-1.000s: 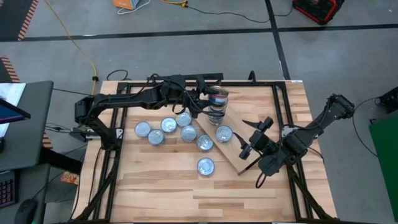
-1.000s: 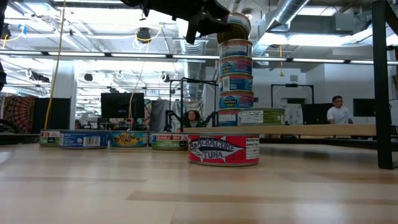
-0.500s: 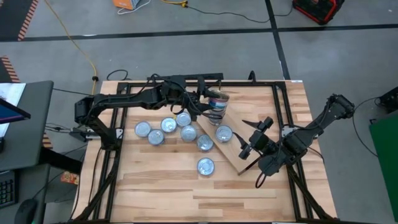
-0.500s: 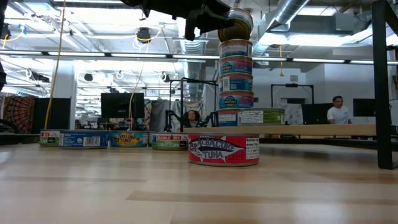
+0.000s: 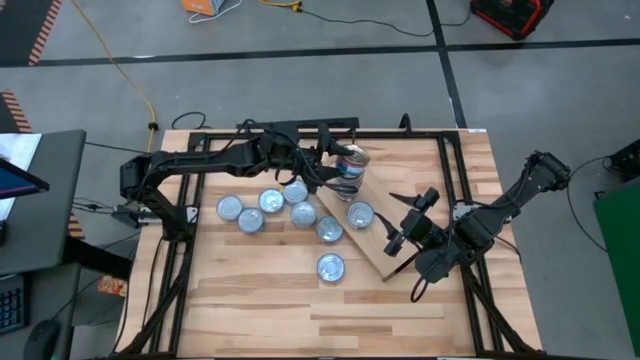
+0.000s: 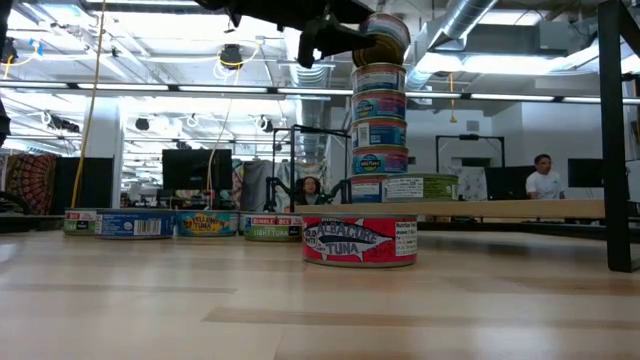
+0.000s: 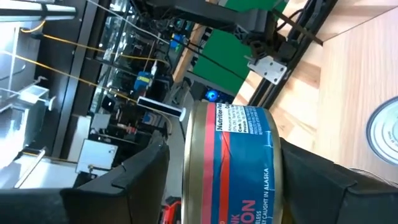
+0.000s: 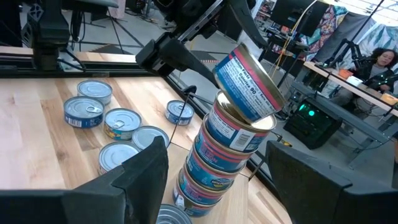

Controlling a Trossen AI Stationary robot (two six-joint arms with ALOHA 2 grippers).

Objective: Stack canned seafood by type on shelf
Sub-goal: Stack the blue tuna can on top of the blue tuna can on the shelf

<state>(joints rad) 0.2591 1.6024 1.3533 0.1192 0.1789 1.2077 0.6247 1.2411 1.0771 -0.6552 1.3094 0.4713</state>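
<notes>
Several tins of canned seafood form a tall stack (image 6: 379,130) at the far end of the shelf (image 5: 378,243), a light-wood board lying aslant on the table. On top sits a tilted blue-and-red tin (image 8: 245,78), with my left gripper (image 5: 337,166) part open around it. One more tin (image 5: 360,214) lies flat on the shelf beside the stack. My right gripper (image 5: 400,222) hovers open over the shelf's right part, with nothing between its fingers. My left gripper has let go of the top tin (image 7: 233,162), still between its two fingers, one on the lid side and one on the bottom side (image 7: 273,180). The fingers come nearly level from the table's left. The tin is tilted, its lower edge (image 8: 252,118) on the stack's top tin.
Several loose tins (image 5: 272,201) lie flat on the table left of the shelf, and a red-labelled one (image 5: 330,267) lies nearer the front edge. Dark frame rails (image 5: 452,180) run along the table's sides. People sit in the room behind (image 6: 543,178).
The top tin has tipped flatter on the stack, so that its silver lid now shows from above. My left gripper has stayed where it was. The stack below has not shifted.
</notes>
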